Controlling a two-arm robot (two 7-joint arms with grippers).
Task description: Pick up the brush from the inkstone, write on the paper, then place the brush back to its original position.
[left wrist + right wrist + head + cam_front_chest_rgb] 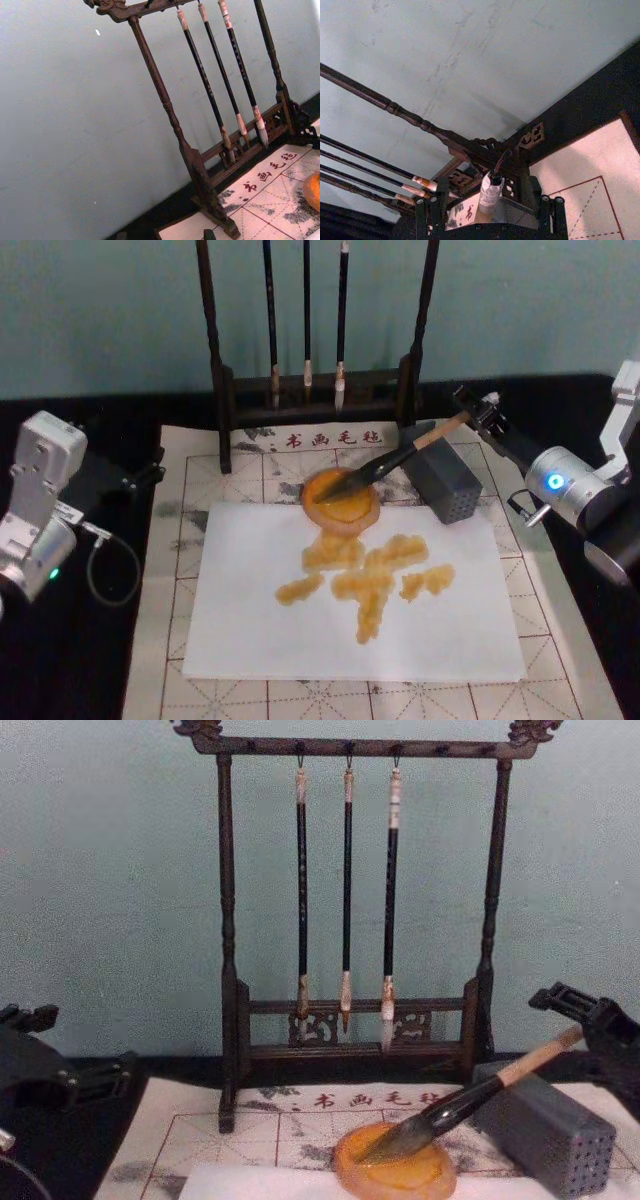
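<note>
I read the brush (395, 458) as a light, stiff stick with a soft wet head. Its dark bristles rest in the orange inkstone (342, 510), and its tan handle slopes up over the perforated grey block (445, 480) toward the mat's far right corner. The inkstone sits on the gridded felt mat (170, 540), touching the far edge of the white paper (250, 620), which already carries amber strokes.

My right gripper (475, 412) is at the handle's upper end. In the right wrist view its fingers (427, 210) stand apart on either side of the white end cap (490, 192), not pressing it, so I take it as released. The left arm (40, 500) is parked beyond the mat's left edge.

If I take hold again, I'd grip the bare wood just below the cap. The lacquered black section looks slicker, and the bristles would splay and drip. The glossy dish may slide if the tip drags on it, and the block is the only thing propping the handle, so a sideways nudge could roll the brush off.
</note>
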